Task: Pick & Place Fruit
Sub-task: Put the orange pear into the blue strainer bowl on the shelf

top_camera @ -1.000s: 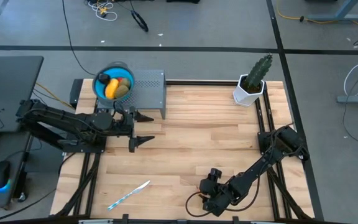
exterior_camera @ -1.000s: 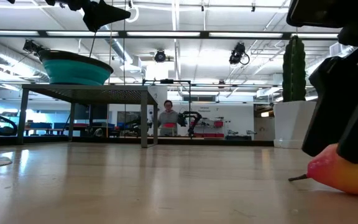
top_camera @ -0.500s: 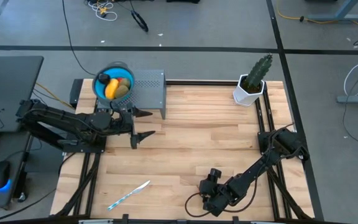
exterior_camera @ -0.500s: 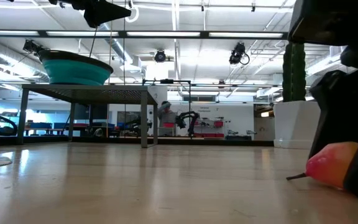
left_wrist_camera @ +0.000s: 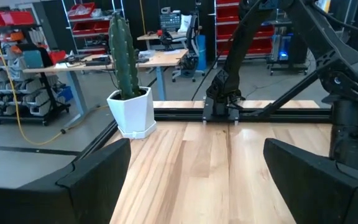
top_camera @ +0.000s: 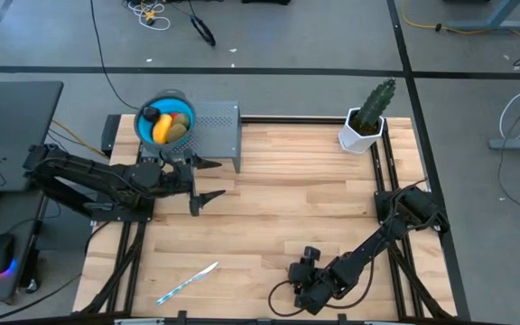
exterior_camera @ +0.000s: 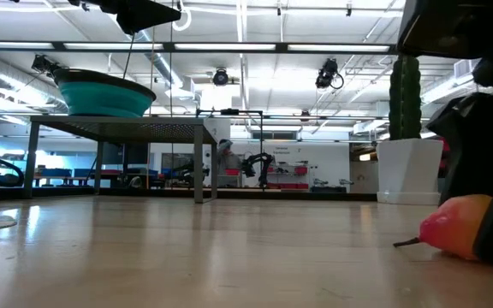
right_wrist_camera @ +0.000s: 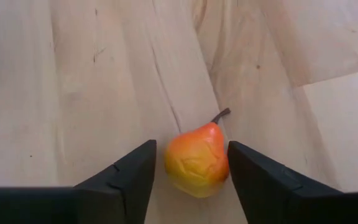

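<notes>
A small orange-red and yellow pear [right_wrist_camera: 196,160] with a dark stem lies on the wooden table near its front edge; it also shows in the low view [exterior_camera: 450,228]. My right gripper [right_wrist_camera: 191,150] is open and low over it, one finger on either side [top_camera: 307,287]; I see no touch. A teal bowl [top_camera: 143,128] on a grey stand [top_camera: 217,126] at the far left holds a yellow-orange oblong fruit [top_camera: 162,130], an olive oval [top_camera: 180,129] and a black ball [top_camera: 151,114]. My left gripper [top_camera: 208,183] is open and empty, raised beside the stand.
A green cactus in a white pot [top_camera: 366,117] stands at the far right corner. A slim white-and-blue stick [top_camera: 188,283] lies near the front left. The middle of the table is bare wood. A person shows far off in the room [exterior_camera: 223,154].
My right gripper has come down around the pear, so that one finger now stands beside it at table height. The pear has stayed on the table.
</notes>
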